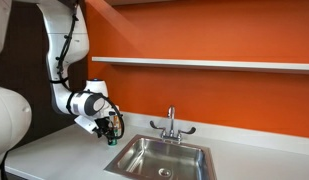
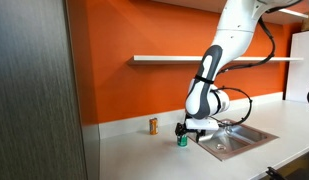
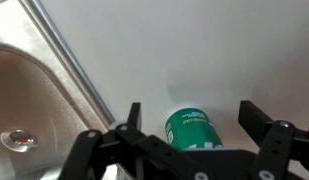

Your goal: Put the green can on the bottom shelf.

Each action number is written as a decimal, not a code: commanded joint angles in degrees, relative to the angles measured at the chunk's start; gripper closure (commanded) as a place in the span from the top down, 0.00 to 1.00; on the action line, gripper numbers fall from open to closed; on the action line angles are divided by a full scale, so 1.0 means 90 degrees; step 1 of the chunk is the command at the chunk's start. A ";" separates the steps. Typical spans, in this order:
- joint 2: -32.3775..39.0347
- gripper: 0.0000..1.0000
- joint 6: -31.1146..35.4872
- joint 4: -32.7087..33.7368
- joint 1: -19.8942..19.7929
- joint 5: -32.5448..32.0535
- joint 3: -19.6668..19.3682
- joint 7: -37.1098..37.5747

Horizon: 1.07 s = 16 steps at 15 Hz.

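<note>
Nearest the wrist camera: gripper [image 3: 191,108] with its claw spread wide, one finger on each side of the green can [image 3: 189,130], a gap showing on both sides and no contact visible. Can stands upright on the grey countertop [image 2: 134,150], just beside the rim of the steel sink [image 3: 34,100], to its left; in both exterior views it sits directly under the claw. Judged step: can bracketed, grasp not yet made. Next move calls for closing squarely on the can body, then a long lift up to the bottom shelf [image 1: 204,63], a thin pale board high on the orange wall [image 1: 224,100]. The lift should keep clear of the faucet [image 1: 171,122], and the narrow ledge calls for a level set-down. Small orange can [image 2: 152,125] stands apart, further left and nearer the wall. Counter is flat and matte. Tall grey panel [image 2: 34,90] fills the near left.
</note>
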 commanded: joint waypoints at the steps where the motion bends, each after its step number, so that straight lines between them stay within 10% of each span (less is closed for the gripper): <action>1: 0.0219 1.00 0.0504 0.0102 0.0425 0.0058 -0.0428 -0.0104; 16: 0.0742 1.00 0.1360 0.0473 0.1894 0.0081 -0.1822 -0.0037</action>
